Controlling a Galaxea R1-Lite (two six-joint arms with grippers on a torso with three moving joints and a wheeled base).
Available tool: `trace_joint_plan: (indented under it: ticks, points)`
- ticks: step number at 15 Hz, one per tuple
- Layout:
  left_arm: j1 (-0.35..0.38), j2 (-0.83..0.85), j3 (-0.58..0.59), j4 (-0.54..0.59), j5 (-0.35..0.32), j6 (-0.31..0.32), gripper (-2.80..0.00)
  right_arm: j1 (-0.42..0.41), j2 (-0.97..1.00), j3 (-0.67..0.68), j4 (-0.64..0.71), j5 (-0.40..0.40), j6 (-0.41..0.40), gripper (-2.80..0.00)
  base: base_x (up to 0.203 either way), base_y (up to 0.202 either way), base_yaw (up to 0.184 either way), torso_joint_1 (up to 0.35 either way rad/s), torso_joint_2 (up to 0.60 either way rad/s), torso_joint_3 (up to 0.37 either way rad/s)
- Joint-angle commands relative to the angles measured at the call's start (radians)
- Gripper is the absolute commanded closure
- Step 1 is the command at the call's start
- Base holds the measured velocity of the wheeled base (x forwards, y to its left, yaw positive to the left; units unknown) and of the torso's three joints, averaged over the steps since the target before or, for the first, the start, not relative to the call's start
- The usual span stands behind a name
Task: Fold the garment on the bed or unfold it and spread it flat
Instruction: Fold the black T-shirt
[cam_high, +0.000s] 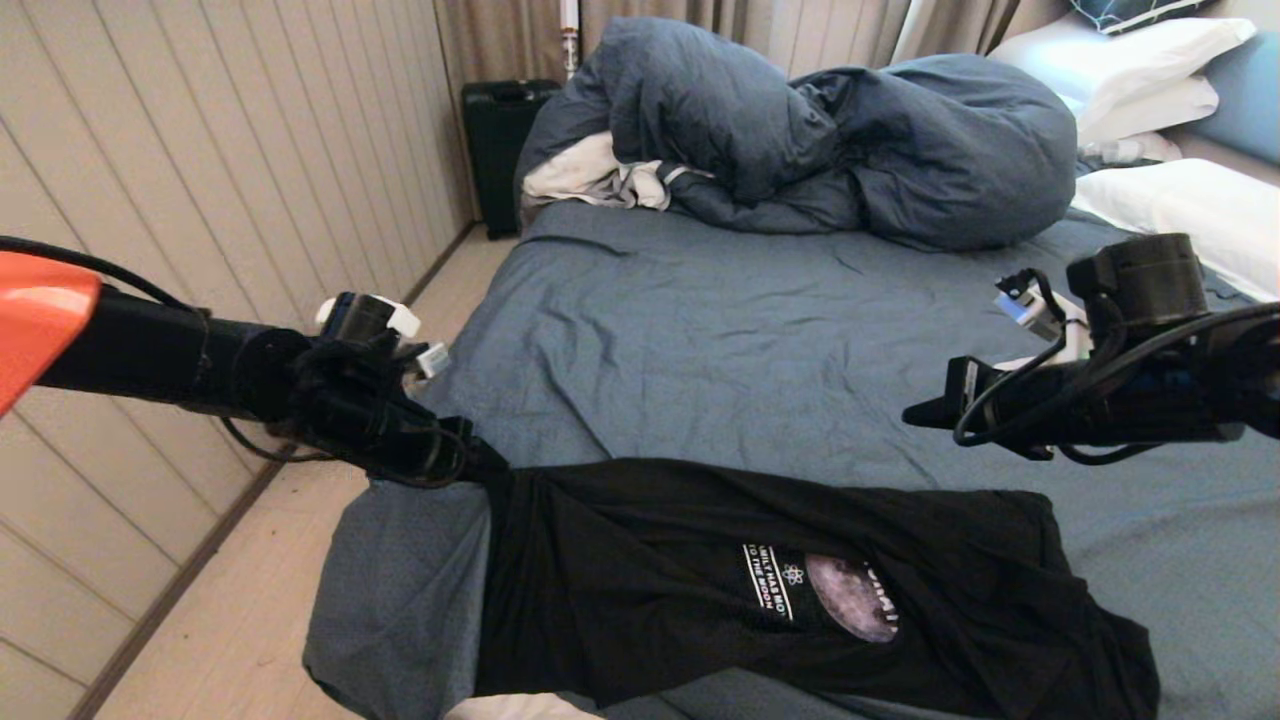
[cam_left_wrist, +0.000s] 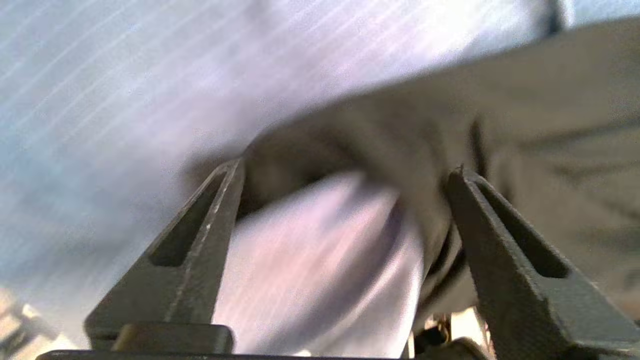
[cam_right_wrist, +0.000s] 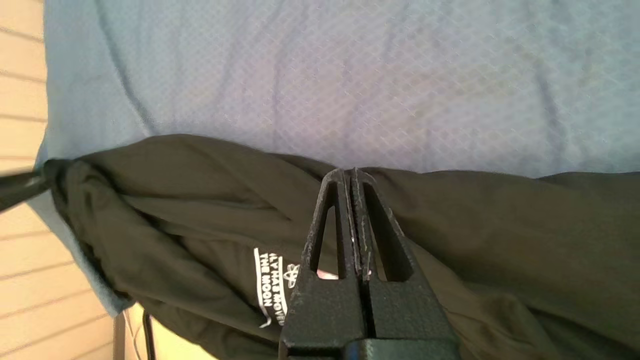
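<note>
The garment (cam_high: 700, 560), a black T-shirt with a moon print and white lettering, lies crumpled in a band across the near end of the bed (cam_high: 750, 330). My left gripper (cam_high: 488, 462) is at the shirt's far left corner, by the bed's left edge. In the left wrist view that gripper (cam_left_wrist: 347, 166) stands open, with a bunched fold of the garment (cam_left_wrist: 525, 115) loose between its tips and against one finger. My right gripper (cam_high: 912, 415) hovers above the shirt's far edge. It (cam_right_wrist: 350, 172) is shut with nothing in it.
A bulky dark-blue duvet (cam_high: 820, 140) is heaped at the far end, with a white cloth (cam_high: 580, 175) under it. White pillows (cam_high: 1190, 205) lie at the far right. A black case (cam_high: 500, 140) stands by the wall. Wooden floor (cam_high: 250, 600) runs along the bed's left edge.
</note>
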Motion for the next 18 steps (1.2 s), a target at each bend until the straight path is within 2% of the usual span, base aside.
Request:
trace_joint_plan:
  ticks: [1, 5, 6, 9, 12, 14, 16, 18]
  points:
    - [0.030, -0.104, 0.073, -0.001, -0.003, 0.002, -2.80, -0.003, 0.000, 0.005, -0.002, 0.002, 0.002, 0.00, 0.000, 0.000, 0.000, 0.000, 0.00, 0.000]
    - [0.042, -0.206, 0.207, -0.008, -0.012, 0.008, -2.80, -0.010, -0.008, 0.021, -0.011, 0.019, 0.001, 0.00, 0.000, 0.000, 0.000, 0.000, 0.00, 0.000]
    - [0.031, -0.231, 0.243, -0.007, -0.016, 0.011, 0.00, -0.010, -0.014, 0.030, -0.012, 0.019, 0.001, 0.00, 0.000, 0.000, 0.000, 0.000, 0.00, 0.000]
    - [-0.079, -0.252, 0.347, -0.009, -0.057, 0.012, 0.00, -0.010, -0.026, 0.054, -0.012, 0.019, 0.001, 0.00, 0.000, 0.000, 0.000, 0.000, 0.00, 0.000]
    - [-0.159, -0.169, 0.362, -0.022, -0.052, 0.017, 0.00, -0.010, -0.026, 0.077, -0.012, 0.019, -0.008, 0.00, 0.000, 0.000, 0.000, 0.000, 0.00, 0.000]
    - [-0.193, -0.083, 0.352, -0.085, -0.018, 0.018, 0.00, -0.010, -0.027, 0.084, -0.012, 0.019, -0.010, 0.00, 0.000, 0.000, 0.000, 0.000, 0.00, 0.000]
    - [-0.235, -0.008, 0.349, -0.162, 0.070, 0.017, 0.00, -0.010, -0.032, 0.093, -0.021, 0.019, -0.011, 0.00, 0.000, 0.000, 0.000, 0.000, 0.00, 0.000]
    - [-0.251, 0.002, 0.331, -0.177, 0.095, 0.008, 0.00, -0.010, -0.034, 0.097, -0.029, 0.017, -0.011, 0.00, 0.000, 0.000, 0.000, 0.000, 0.00, 0.000]
